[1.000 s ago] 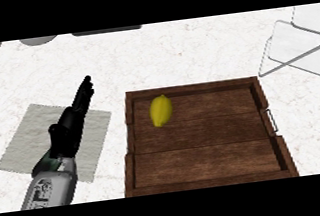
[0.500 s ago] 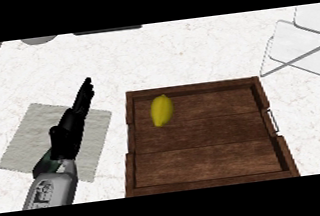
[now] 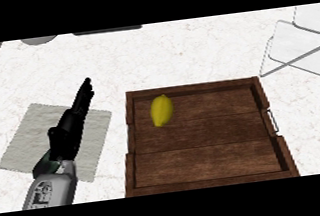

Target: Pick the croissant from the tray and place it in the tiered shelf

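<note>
Croissant (image 3: 162, 110) at tray's (image 3: 209, 180) eleven o'clock, ungrasped; my left hand (image 3: 72, 122), fingers straight, empty, must reach it; shelf (image 3: 306, 48) at two o'clock.

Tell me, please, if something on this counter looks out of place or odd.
Nothing stands out. The croissant lies inside the wooden tray, near its far left corner. The left hand is open over a grey cloth beside the tray. The tiered shelf stands at the right.
</note>
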Motion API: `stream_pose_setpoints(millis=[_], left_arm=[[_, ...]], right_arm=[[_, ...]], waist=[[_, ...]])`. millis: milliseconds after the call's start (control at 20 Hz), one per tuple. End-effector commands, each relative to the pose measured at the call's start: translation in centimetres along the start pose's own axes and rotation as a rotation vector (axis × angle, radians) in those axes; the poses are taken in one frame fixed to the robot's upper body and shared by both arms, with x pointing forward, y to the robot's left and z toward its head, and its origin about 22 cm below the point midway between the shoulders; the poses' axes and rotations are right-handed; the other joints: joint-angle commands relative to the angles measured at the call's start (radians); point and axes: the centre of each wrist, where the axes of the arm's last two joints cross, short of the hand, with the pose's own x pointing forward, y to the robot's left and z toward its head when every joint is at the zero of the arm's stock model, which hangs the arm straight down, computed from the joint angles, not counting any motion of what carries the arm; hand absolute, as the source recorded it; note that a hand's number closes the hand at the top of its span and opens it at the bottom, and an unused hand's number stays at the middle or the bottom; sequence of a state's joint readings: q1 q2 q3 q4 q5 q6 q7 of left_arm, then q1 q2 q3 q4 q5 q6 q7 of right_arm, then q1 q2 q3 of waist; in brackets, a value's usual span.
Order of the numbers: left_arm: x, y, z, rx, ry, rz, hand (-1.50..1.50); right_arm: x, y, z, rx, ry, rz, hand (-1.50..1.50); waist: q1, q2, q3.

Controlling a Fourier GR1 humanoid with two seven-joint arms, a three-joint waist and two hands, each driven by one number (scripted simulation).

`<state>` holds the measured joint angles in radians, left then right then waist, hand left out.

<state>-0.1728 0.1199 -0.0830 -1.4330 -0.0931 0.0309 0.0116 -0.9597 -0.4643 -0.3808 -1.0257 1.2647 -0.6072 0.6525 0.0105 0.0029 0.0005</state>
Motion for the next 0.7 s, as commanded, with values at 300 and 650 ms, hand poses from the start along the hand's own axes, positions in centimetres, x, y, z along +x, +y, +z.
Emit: stream_pose_setpoints(millis=[300, 650], left_arm=[[0.2, 0.0, 0.6, 0.013, 0.000, -0.013, 0.00], [1.4, 0.5, -0.2, 0.018, -0.004, 0.005, 0.00]], right_arm=[[-3.9, -0.5, -2.2, -0.096, 0.176, 0.289, -1.50], [-5.5, -1.6, -0.5, -0.097, 0.211, 0.141, -1.50]], waist=[[-0.009, -0.005, -0.001], [-0.012, -0.004, -0.001]])
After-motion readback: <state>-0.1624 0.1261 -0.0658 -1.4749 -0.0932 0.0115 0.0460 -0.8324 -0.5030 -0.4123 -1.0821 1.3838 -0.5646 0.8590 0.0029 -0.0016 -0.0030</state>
